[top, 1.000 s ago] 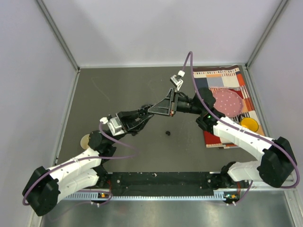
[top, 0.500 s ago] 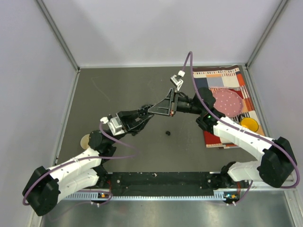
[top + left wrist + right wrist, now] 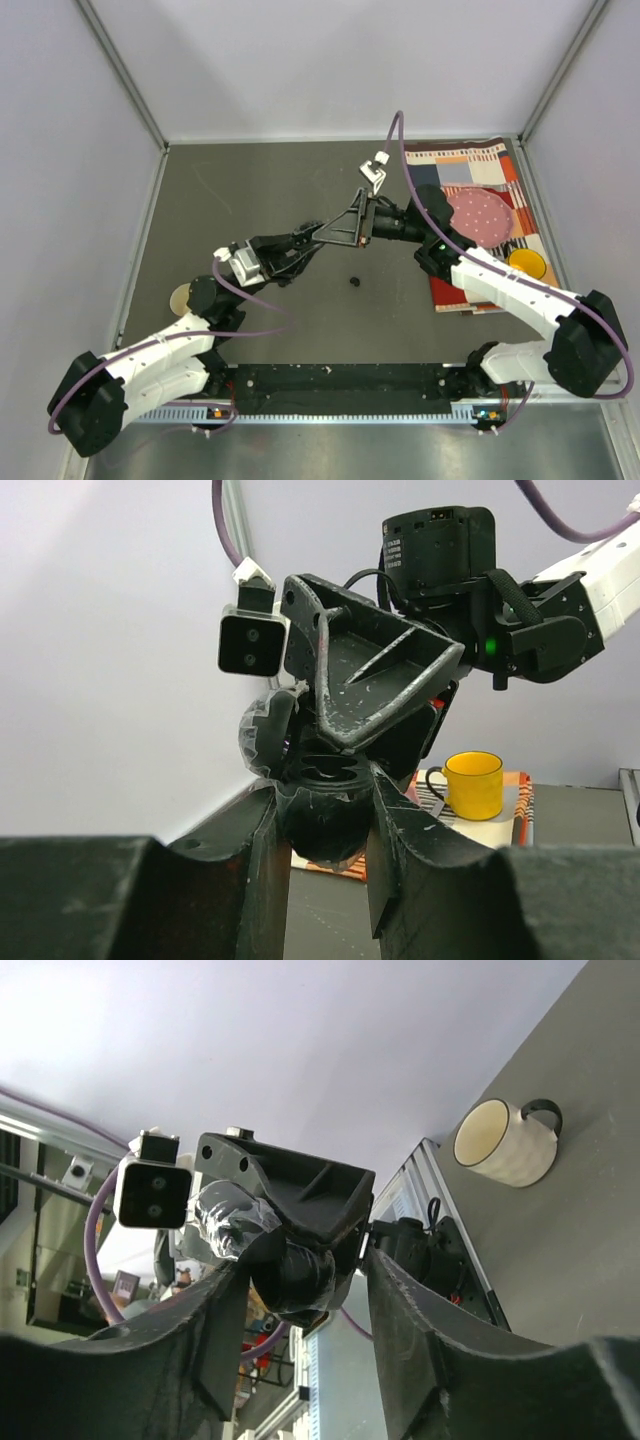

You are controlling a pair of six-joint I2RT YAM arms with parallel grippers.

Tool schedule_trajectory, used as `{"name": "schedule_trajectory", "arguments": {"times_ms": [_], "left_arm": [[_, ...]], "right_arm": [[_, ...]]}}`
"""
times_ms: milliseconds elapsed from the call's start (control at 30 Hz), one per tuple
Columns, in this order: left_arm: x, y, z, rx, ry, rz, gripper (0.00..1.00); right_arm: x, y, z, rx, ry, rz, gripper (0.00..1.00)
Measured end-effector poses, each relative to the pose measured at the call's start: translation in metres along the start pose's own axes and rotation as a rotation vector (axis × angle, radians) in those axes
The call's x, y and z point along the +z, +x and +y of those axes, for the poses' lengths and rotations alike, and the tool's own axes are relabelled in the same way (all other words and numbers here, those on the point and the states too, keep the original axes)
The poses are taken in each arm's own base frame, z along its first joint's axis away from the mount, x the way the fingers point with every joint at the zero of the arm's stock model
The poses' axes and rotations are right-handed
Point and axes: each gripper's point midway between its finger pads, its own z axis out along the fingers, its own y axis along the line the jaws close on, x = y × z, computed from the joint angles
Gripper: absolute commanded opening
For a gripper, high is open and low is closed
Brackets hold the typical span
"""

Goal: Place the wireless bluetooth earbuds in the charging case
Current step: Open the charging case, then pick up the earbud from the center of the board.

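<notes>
Above the grey table point(image 3: 250, 190), the left gripper point(image 3: 325, 785) is closed on a black rounded pod point(image 3: 325, 830); the right gripper point(image 3: 305, 1260) has its fingers apart around it.

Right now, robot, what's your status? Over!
Left gripper shut on black charging case, held off the table. Right gripper open beside it. One earbud lying loose below. Nothing seen in the way.

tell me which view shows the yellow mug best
Left wrist: the yellow mug stands side-on with its handle clear, on the patterned cloth. Top external shows it only small, from above; right wrist does not show it.
</notes>
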Motion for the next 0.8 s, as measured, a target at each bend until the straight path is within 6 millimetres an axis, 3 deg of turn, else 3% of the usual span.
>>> {"name": "schedule_trajectory", "arguments": {"times_ms": [100,233,500,633,800], "left_arm": [[-0.001,0.001,0.004,-0.004,-0.028,-0.001,0.00],[-0.007,0.002,0.012,-0.001,-0.082,-0.008,0.00],[-0.022,0.003,0.023,-0.015,-0.173,-0.024,0.00],[-0.030,-0.009,0.032,-0.001,-0.222,-0.055,0.00],[-0.038,-0.026,0.035,0.025,-0.239,-0.072,0.00]], "right_arm": [[-0.001,0.003,-0.006,-0.005,0.022,0.010,0.66],[-0.005,0.003,-0.007,-0.035,0.044,0.005,0.68],[-0.034,-0.022,0.003,-0.177,0.124,-0.126,0.61],[-0.053,-0.036,-0.024,-0.221,0.296,-0.211,0.51],[-0.080,-0.030,-0.091,-0.213,0.600,-0.199,0.46]]}}
